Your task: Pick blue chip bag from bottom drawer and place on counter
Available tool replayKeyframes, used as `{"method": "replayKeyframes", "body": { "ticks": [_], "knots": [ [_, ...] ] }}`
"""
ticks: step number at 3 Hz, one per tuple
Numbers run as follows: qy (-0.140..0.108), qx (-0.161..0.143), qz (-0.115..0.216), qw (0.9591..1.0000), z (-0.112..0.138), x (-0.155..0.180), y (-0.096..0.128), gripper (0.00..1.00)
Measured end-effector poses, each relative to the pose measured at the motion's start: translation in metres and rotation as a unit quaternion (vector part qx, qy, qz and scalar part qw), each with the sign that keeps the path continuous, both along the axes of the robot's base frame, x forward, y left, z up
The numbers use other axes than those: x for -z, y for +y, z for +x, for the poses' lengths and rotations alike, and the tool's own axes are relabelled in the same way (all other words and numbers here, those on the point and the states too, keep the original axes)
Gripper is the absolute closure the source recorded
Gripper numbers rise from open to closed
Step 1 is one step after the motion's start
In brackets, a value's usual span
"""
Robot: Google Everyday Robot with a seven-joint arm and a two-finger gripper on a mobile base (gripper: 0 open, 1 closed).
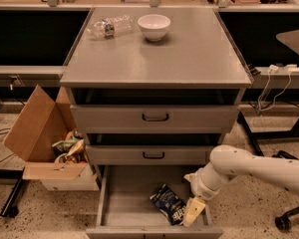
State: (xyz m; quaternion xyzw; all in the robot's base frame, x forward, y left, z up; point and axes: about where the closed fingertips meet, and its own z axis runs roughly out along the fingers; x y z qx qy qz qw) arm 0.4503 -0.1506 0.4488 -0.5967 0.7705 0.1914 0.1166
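The blue chip bag (168, 203) lies on the floor of the open bottom drawer (125, 203), right of centre and near the front. My gripper (191, 212) hangs inside the drawer at its right side, just right of the bag and close against its right edge. My white arm (249, 168) reaches in from the right. The grey counter (189, 54) tops the cabinet above.
A white bowl (154, 26) and a clear plastic bottle (107, 27) sit at the counter's back left. Two shut drawers with dark handles (155, 117) are above the open one. An open cardboard box (45, 143) with wrappers stands at the left. A chair base (289, 218) is at the right.
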Motion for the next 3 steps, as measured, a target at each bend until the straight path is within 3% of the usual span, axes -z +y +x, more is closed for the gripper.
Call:
{"method": "replayKeyframes", "body": {
  "ticks": [1, 3],
  "knots": [
    [0.014, -0.002, 0.021, 0.9997, 0.016, 0.062, 0.001, 0.00],
    [0.042, 0.040, 0.053, 0.9969, 0.042, 0.174, -0.002, 0.00]
  ]
}}
